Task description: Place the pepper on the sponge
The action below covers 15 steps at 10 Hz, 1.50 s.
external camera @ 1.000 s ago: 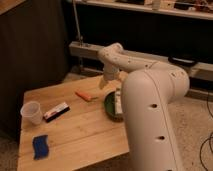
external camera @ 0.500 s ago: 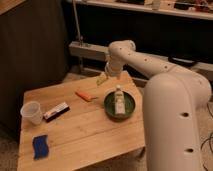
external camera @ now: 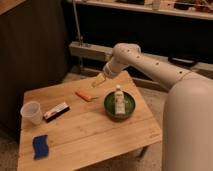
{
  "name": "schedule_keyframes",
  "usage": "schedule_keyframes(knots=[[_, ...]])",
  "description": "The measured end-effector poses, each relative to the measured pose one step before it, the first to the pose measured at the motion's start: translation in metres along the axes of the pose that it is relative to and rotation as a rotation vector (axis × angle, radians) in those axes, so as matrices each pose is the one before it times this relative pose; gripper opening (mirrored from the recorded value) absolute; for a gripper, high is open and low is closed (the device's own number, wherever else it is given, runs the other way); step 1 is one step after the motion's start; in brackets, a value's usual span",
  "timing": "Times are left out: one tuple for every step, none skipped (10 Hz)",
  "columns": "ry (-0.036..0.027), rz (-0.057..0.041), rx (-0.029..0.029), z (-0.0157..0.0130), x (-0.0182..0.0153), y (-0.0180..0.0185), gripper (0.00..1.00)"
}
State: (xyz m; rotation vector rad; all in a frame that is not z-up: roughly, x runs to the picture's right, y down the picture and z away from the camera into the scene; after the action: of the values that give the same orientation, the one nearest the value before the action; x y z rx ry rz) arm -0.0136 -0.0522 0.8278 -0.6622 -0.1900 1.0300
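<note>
Pepper (external camera: 83, 95) is lying flat on the bench (external camera: 95, 137), mid-back area, clear of everything around it. It is not being carried and is not on the sponge. Sponge (external camera: 40, 146) is sitting well apart from it, at the front-left corner, top face bare.

Handling, as a judgement: the pepper is being taken as light, smooth-skinned and likely slippery. It is tapered, so it could be squeezed out toward the thin end. Whether it is stiff or soft cannot be told. The hold is best taken across the thicker mid-body, square to the long axis, with modest force. The sponge is being taken as soft and light, so it could be shoved if the pepper is pressed down hard.

Gripper (external camera: 98, 80) is hanging above the back of the bench, just up and right of the pepper, not touching it. Whether it is released or clenched cannot be told.

A white-and-red flat box (external camera: 56, 111) and a clear plastic cup (external camera: 32, 112) are sitting between pepper and sponge. A green bowl (external camera: 120, 112) with a small bottle (external camera: 118, 99) is sitting to the right.

Writing: nothing is being read on the box or the bottle label.
</note>
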Motion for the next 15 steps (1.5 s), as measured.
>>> schedule_keyframes(knots=[[-0.00472, -0.00969, 0.00509, 0.00139, -0.00067, 0.00195, 0.80], [-0.00952, -0.02246, 0.00473, 0.00433, -0.00015, 0.00259, 0.80], [-0.00343, -0.02413, 0.00066, 0.00806, -0.00128, 0.00291, 0.80], [-0.00933, -0.05574, -0.00908, 0.01536, -0.01173, 0.01247, 0.80], [-0.00229, -0.02996, -0.00719, 0.00816, -0.00528, 0.00593, 0.80], [0.00170, -0.02139, -0.00389, 0.00626, -0.00317, 0.00268, 0.80], [0.00649, -0.01955, -0.00704, 0.00811, -0.00175, 0.00253, 0.80], [0.01581, -0.02741, -0.00830, 0.01275, -0.00382, 0.00583, 0.80], [0.02016, -0.02643, -0.00859, 0.01118, -0.00182, 0.00734, 0.80], [0.02589, -0.02305, 0.00010, 0.01001, 0.00308, 0.00400, 0.80], [0.02501, -0.02110, 0.00284, 0.00992, 0.00395, 0.00385, 0.80], [0.01970, -0.02352, 0.00209, 0.01073, 0.00077, 0.00560, 0.80], [0.01514, -0.01660, 0.00345, 0.01048, -0.00016, 0.00471, 0.80], [0.01531, -0.01101, 0.00408, 0.01292, -0.00161, 0.00524, 0.80], [0.02214, -0.00517, 0.01583, 0.01529, 0.00410, -0.00116, 0.80]])
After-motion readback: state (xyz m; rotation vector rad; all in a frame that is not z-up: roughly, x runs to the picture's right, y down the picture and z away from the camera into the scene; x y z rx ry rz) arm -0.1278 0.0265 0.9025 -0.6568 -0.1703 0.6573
